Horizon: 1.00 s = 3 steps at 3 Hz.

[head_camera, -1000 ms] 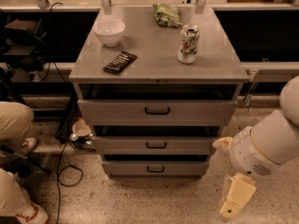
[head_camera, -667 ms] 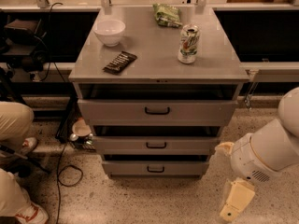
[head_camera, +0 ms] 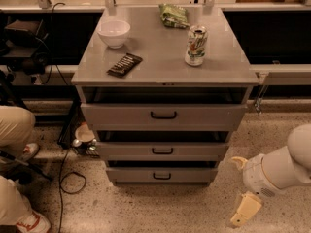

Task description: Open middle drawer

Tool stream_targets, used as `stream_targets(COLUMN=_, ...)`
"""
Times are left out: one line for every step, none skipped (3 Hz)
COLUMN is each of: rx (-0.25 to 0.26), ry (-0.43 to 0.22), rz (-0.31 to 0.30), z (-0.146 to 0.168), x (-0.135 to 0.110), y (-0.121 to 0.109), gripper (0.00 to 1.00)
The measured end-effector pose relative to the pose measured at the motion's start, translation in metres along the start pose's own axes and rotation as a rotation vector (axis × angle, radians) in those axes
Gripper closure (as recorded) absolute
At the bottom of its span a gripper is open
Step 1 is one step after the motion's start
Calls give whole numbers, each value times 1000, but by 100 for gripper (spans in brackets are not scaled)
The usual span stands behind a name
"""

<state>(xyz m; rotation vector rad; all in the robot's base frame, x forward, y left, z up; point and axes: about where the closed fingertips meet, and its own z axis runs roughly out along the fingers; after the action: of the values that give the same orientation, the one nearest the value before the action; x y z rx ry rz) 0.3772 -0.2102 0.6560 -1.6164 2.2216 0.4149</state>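
Middle drawer (head_camera: 194, 152) is 2nd from top in front of the desk (head_camera: 160, 67). Gripper (head_camera: 235, 191) is low, right of desk, not touching it, fingers spread, nothing betw. them.

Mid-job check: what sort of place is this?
Probably a lab or workshop: grey metal three-drawer cabinet, black cables across speckled floor, dark equipment left. Cream tool hangs low, right of cabinet.

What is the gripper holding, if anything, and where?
Nothing: the open gripper hangs right of the grey metal middle drawer, clear of its black handle.
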Motion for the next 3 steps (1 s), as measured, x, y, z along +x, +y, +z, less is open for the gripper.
stream_targets(rx=-12, ry=-81, rz=-3, z=53, x=25, y=-28, gripper=0)
stream_targets(rx=-6, ry=-75, rz=-4, z=48, x=22, y=-27, gripper=0)
stream_targets(rx=30, ry=-74, rz=-111, z=76, x=27, y=-47, gripper=0)
